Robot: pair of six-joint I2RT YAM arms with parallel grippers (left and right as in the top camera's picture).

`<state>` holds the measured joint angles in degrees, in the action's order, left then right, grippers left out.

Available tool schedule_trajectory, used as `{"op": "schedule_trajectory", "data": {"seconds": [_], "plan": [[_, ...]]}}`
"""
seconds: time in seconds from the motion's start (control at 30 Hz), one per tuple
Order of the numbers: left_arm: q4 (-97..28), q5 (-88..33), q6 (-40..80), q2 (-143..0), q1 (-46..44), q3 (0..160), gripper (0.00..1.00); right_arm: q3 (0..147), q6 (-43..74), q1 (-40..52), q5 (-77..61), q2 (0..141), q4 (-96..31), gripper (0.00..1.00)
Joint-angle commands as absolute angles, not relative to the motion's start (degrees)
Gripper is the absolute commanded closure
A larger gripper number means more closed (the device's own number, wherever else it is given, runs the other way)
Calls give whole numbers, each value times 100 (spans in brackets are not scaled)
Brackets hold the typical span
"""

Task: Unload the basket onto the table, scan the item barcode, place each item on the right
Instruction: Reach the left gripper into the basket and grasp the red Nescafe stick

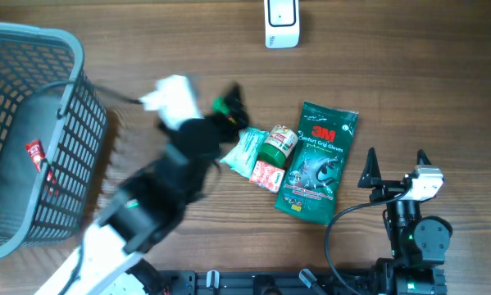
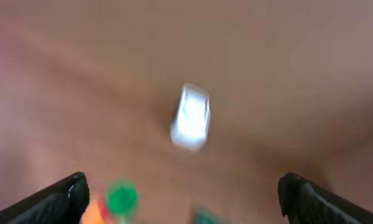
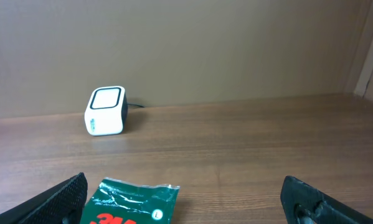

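One basket [image 1: 75, 43], one scanner [image 1: 281, 20], one glove pack [image 1: 316, 164], one jar [image 1: 278, 146], two small packets [image 1: 247, 152]

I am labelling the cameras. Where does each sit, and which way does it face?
Overhead: above the table, facing down; left arm and right arm show.
Left wrist: on the left gripper, facing a blur, likely the scanner; fingers show.
Right wrist: on the right gripper, facing scanner and wall; fingers show.
Overhead and right wrist share scanner, glove pack.
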<state>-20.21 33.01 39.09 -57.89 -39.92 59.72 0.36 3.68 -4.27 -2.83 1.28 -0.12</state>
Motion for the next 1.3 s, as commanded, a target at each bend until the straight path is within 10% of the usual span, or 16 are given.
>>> {"op": "schedule_trajectory", "data": {"seconds": [0.0,0.47,0.63,0.83,1.27], "plan": [[-1688,4036,2801,-5116,-2808,6405,0,32,451,-436,-342,102,1,0],[-6027,-766,3347,-8009,3706,9714,0,32,451,-436,-342,102,1,0],[-6497,-427,3350,-9105,3903,9714,12,32,454,-436,-342,102,1,0],[-6823,757,3350,-10101,3913,9365,0,32,451,-436,-342,102,1,0],[-4521,1317,3347,-10481,4027,6912,0,32,451,-436,-342,102,1,0]]}}
